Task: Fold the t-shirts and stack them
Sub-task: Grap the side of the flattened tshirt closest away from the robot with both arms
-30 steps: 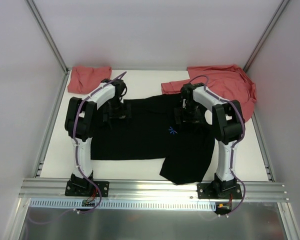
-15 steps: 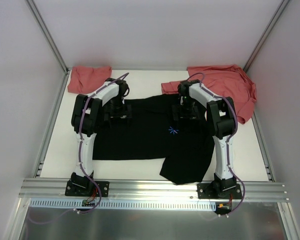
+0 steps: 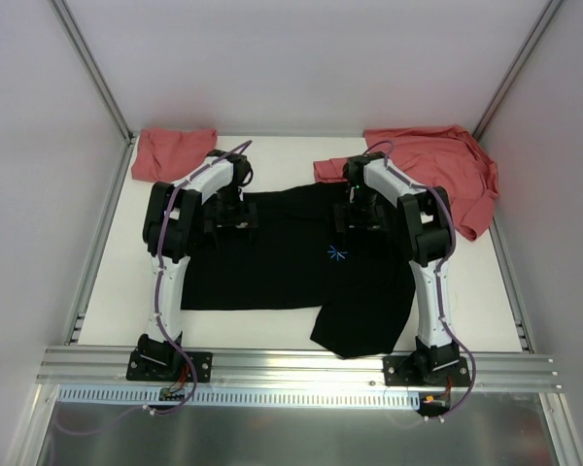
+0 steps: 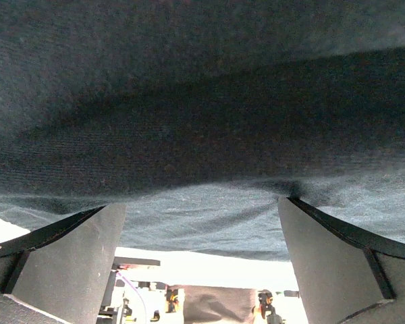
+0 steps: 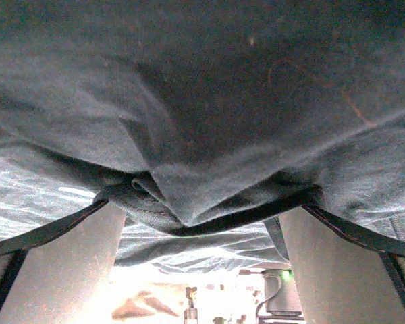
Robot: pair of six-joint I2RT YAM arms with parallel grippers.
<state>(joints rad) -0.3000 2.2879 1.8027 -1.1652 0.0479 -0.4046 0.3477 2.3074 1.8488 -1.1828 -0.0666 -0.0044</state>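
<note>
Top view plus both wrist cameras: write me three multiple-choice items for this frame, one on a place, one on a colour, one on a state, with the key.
1. Where on the table does the smaller salmon-red t-shirt lie?
A. far left corner
B. near right corner
C. middle of the near edge

2. The starburst mark on the black t-shirt is:
A. yellow
B. light blue
C. white

3. The left gripper and right gripper are:
A. shut on salmon-red cloth
B. parked down at their bases
C. open at the black t-shirt's middle

Key:
1 A, the top view shows it at the far left.
2 B, it reads pale blue against the black.
3 C, each wrist view shows fingers spread wide with black cloth between them.
</note>
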